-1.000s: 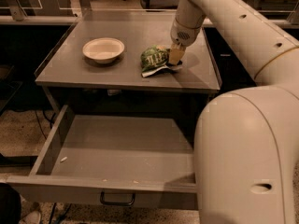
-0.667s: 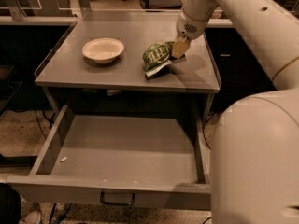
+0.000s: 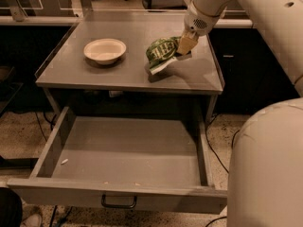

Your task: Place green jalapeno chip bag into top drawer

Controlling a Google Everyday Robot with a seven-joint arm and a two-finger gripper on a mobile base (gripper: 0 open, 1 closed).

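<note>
Above the right side of the bench (image 3: 124,77), the gripper (image 3: 183,48) has its jaws pinching the right edge of the green jalapeno chip bag (image 3: 160,53), which hangs just off the surface, right of the cream bowl (image 3: 105,50), with the top drawer (image 3: 165,200) open below.

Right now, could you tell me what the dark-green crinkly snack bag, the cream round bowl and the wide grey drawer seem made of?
Dark-green crinkly snack bag: probably thin plastic film, creased and slightly glossy.
Cream round bowl: likely paper or foam, matte.
Wide grey drawer: seemingly painted sheet metal, flat smooth panels.
The gripper holds the bag's right edge.
</note>
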